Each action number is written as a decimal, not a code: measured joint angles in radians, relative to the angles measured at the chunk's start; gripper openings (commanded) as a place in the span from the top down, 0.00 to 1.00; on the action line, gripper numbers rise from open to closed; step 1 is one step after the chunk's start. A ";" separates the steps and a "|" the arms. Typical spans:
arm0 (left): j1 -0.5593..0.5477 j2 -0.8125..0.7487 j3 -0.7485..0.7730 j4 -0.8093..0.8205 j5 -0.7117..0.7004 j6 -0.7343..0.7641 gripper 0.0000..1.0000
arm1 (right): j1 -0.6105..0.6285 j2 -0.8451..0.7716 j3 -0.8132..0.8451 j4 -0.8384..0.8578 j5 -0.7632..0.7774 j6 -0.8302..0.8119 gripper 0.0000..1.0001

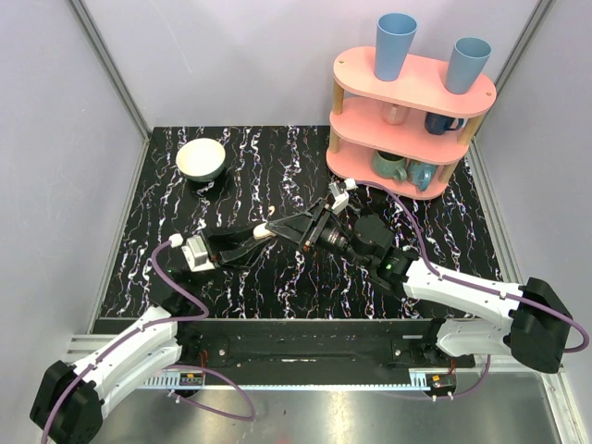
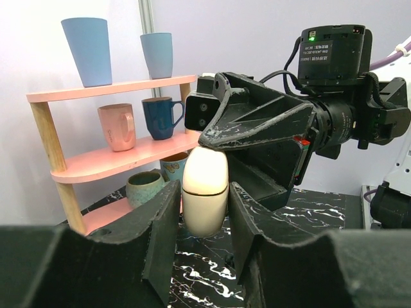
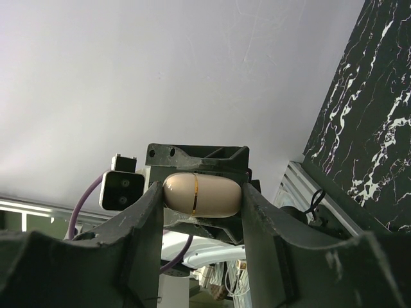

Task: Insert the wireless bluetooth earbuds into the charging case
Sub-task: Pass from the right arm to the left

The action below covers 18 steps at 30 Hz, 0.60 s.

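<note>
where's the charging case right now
In the top view the charging case is above the middle of the table, gripped at once by the left claw and right claw.

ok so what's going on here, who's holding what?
Both arms meet over the middle of the table. The left gripper and the right gripper are each clamped on the same charging case, held in the air between them. The case looks closed, its seam together. One earbud shows on the table just behind the case, and I can't tell whether the other is inside.
</note>
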 measured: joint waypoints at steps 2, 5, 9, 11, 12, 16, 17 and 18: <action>0.000 0.002 -0.001 0.007 0.001 0.000 0.61 | 0.000 0.000 0.000 0.001 0.000 0.000 0.80; 0.000 0.006 -0.002 0.019 0.002 0.000 0.62 | 0.000 0.000 0.000 0.002 0.000 0.000 0.80; 0.000 0.013 -0.002 0.028 0.006 -0.006 0.75 | 0.000 0.000 0.000 0.003 0.000 0.000 0.80; 0.000 0.017 -0.002 0.035 0.008 -0.010 0.83 | 0.000 0.000 0.000 0.005 0.000 0.000 0.80; 0.000 0.021 -0.002 0.039 0.010 -0.013 0.85 | 0.000 0.000 0.000 0.005 0.001 0.000 0.79; 0.000 0.033 -0.002 0.053 0.013 -0.017 0.94 | 0.000 0.000 0.000 0.005 0.002 0.000 0.75; 0.000 0.035 -0.002 0.056 0.014 -0.017 1.00 | 0.000 0.000 0.000 0.005 0.002 0.000 0.72; 0.000 0.037 -0.002 0.058 0.014 -0.017 1.00 | 0.000 0.000 0.000 0.006 0.002 -0.001 0.68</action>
